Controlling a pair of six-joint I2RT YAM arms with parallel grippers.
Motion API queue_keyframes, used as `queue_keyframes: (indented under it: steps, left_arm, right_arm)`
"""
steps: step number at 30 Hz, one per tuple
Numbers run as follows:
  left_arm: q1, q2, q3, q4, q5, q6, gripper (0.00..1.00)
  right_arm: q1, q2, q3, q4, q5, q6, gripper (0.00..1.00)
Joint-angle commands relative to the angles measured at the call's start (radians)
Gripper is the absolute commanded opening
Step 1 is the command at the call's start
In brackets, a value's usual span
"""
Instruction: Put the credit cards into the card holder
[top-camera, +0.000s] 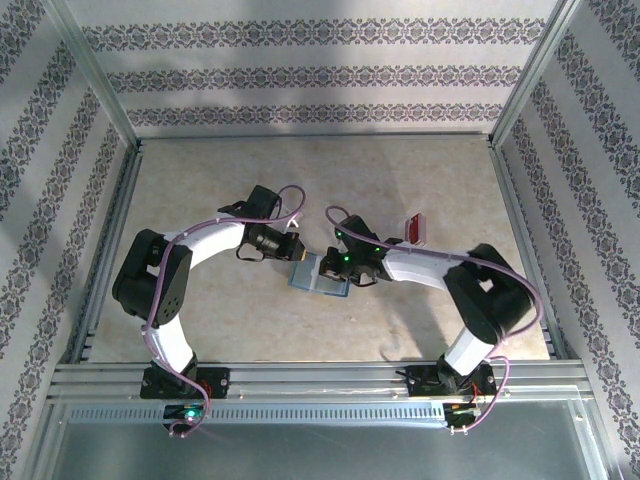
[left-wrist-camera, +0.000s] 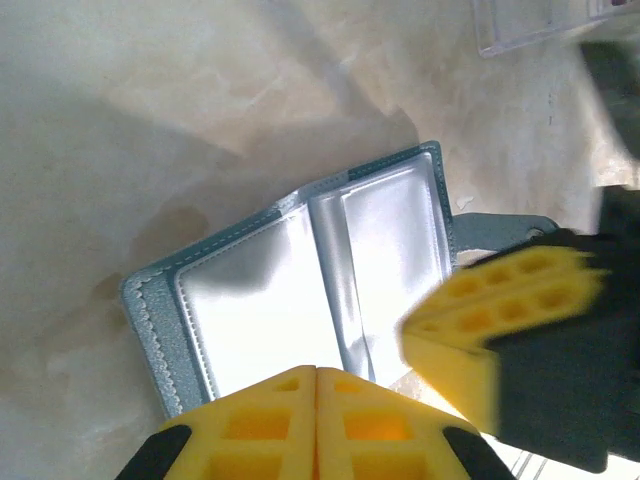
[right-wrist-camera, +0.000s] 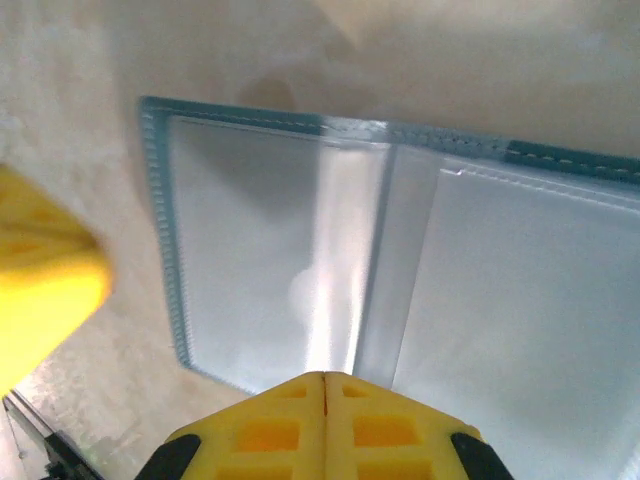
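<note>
Card holder (left-wrist-camera: 262, 305), stitched teal bifold, glossy pockets; left end effector (left-wrist-camera: 316, 378), right end effector (right-wrist-camera: 325, 382), each closed.

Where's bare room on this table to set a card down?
Bare tabletop between arms and back wall, and between teal-blue bifold card holder and near metal rail. Crowded: left end effector and right end effector at the holder.

one card holder (top-camera: 318, 276), seemingly one stack of credit cards (top-camera: 414, 229)
</note>
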Motion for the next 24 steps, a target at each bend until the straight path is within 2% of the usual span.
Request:
queue_keyframes:
  steps: [1, 5, 9, 12, 19, 24]
  left_arm:
    - [-0.007, -0.044, 0.006, 0.009, -0.015, 0.031, 0.11]
    - [-0.016, -0.081, 0.075, -0.040, -0.073, 0.077, 0.12]
    - [-0.049, -0.052, 0.211, -0.124, -0.124, 0.081, 0.00]
    - [-0.082, 0.007, 0.334, -0.190, -0.127, 0.085, 0.00]
    - [-0.172, 0.156, 0.573, -0.244, -0.158, 0.101, 0.00]
    - [-0.230, 0.266, 0.697, -0.195, -0.138, 0.041, 0.00]
  right_arm:
    - [-0.029, -0.118, 0.074, -0.200, 0.081, -0.088, 0.10]
    - [-0.089, -0.233, 0.160, -0.470, 0.211, -0.190, 0.21]
    - [-0.192, -0.306, 0.234, -0.641, 0.282, -0.291, 0.38]
    - [-0.265, -0.329, 0.292, -0.737, 0.322, -0.358, 0.47]
    - [-0.430, -0.350, 0.319, -0.790, 0.305, -0.460, 0.62]
    - [-0.552, -0.358, 0.288, -0.760, 0.281, -0.514, 0.65]
